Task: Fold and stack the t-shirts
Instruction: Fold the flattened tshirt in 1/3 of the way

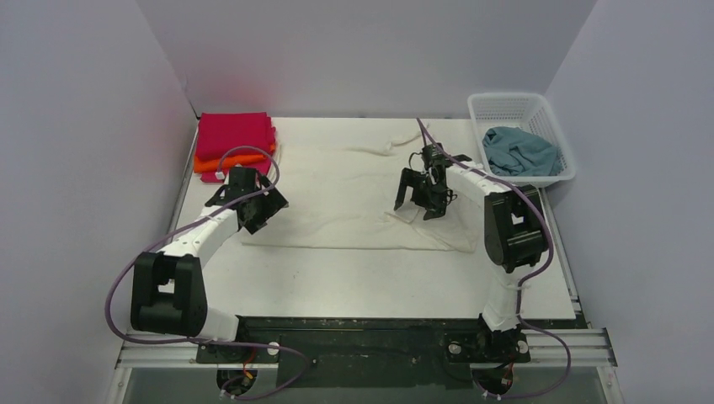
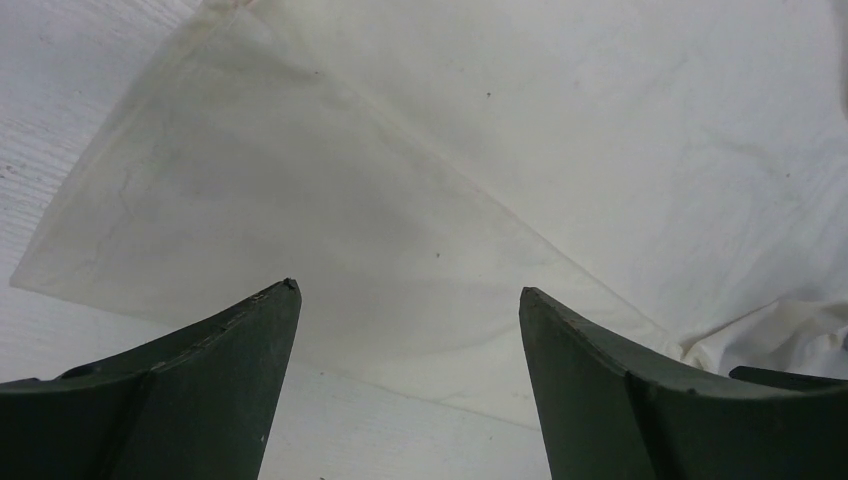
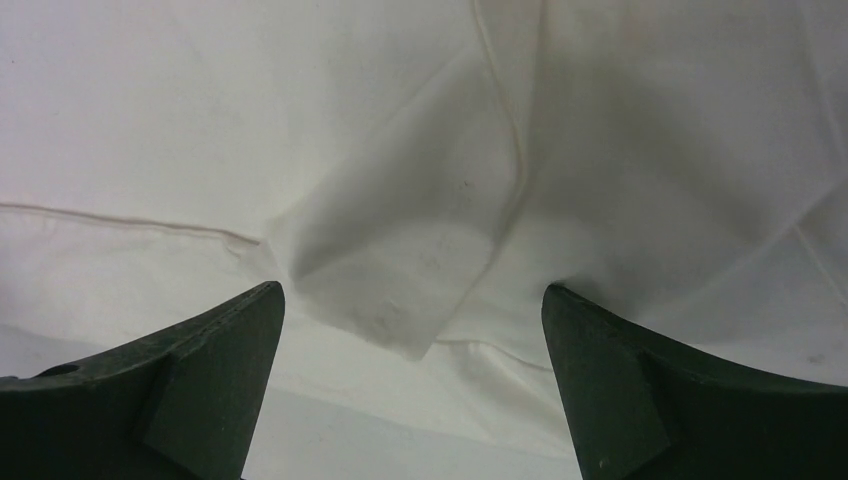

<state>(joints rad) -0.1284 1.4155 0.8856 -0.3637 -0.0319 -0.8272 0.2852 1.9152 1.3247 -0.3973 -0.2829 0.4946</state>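
Left gripper first: jaws spread wide, nothing between them. Below the two dark fingers lies a flat, triangular flap of the cream t-shirt, smooth, with one straight edge running diagonally past the right finger. From above, this gripper hangs over the shirt's left edge, at the near-left corner of the cloth.

Over to the right gripper: also wide open, gripping nothing. Between its fingers a pointed fold of the same cream cloth pokes toward the camera, with a hem seam running down from above and creases fanning out on either side. Whether the fingertips touch the fabric, I cannot tell. In the top view it sits over the right part of the shirt, wrist tipped down.

The cream shirt itself is spread across the middle of the table, mostly flat, rumpled at the right end and along the far edge.

At the far-left corner sits the folded stack: magenta-pink t-shirt on top, orange t-shirt peeking out beneath it.

At the far right, the grey-blue t-shirt lies bunched up inside the white mesh basket, well apart from both grippers.
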